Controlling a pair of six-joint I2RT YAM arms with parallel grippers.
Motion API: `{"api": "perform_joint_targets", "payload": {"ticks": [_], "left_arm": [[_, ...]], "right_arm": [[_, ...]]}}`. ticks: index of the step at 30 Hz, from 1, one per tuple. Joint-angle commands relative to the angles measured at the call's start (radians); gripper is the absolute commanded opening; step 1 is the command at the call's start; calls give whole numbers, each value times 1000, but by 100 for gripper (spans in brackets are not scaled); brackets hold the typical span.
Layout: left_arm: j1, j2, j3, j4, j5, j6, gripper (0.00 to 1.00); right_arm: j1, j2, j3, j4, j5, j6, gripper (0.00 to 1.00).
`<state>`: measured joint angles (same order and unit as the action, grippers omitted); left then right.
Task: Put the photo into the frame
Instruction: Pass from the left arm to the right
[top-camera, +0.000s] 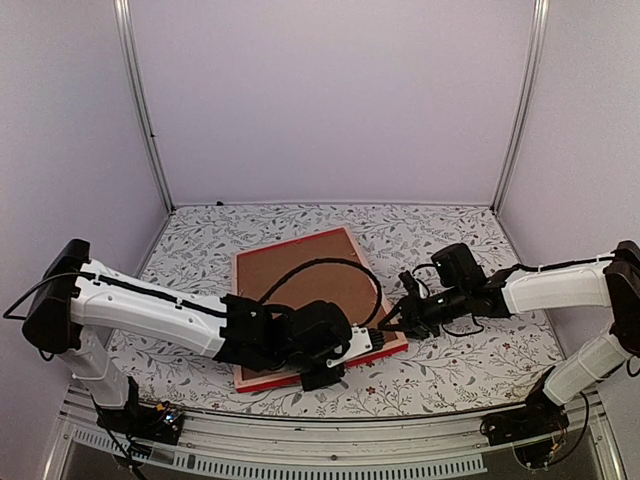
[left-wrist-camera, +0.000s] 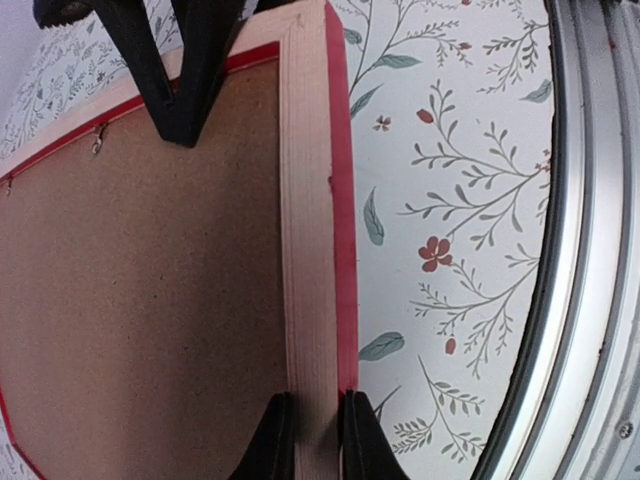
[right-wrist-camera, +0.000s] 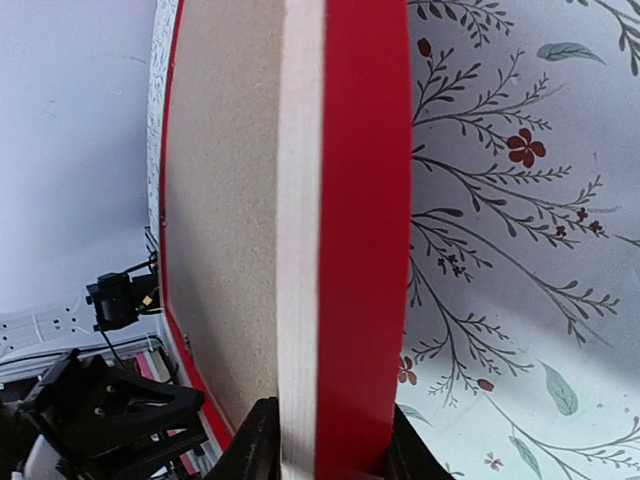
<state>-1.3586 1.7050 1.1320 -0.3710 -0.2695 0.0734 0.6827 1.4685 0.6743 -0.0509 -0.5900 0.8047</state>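
On 2 edges, left end effector (left-wrist-camera: 315, 432) grips and right end effector (right-wrist-camera: 325, 440) closes on the frame (left-wrist-camera: 310, 220).

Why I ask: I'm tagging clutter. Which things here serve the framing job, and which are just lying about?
Job: frame; brown backing board in it; left pincer and right pincer, the left shut on a frame rail, the right still closing on one. The photo is not in view.
Lying about: flowered table cover.

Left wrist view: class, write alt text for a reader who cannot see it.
The left claw pinches the pale wood rail of the frame at the bottom of the picture. A brown backing board fills the frame on the left, and a flowered tablecloth lies on the right.
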Motion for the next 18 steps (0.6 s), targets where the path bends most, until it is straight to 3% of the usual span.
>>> {"api": "perform_joint_targets", "payload": {"ticks": [1,10,15,18], "left_arm": [[-1,-60,-13,67,-135,4,6],[-22,-51,-42,71,-194,-29,48],[-21,-85,-65,101,-209,-43,76],[-6,-125,-78,124,-184,-60,85]], "right_arm": [[-5,-25,21,12,-13,4,27],[-5,-35,89,-61,3,-22,5],[-14,-57,149,-170,56,-73,0],[-25,-78,214,-280,118,-125,0]]}}
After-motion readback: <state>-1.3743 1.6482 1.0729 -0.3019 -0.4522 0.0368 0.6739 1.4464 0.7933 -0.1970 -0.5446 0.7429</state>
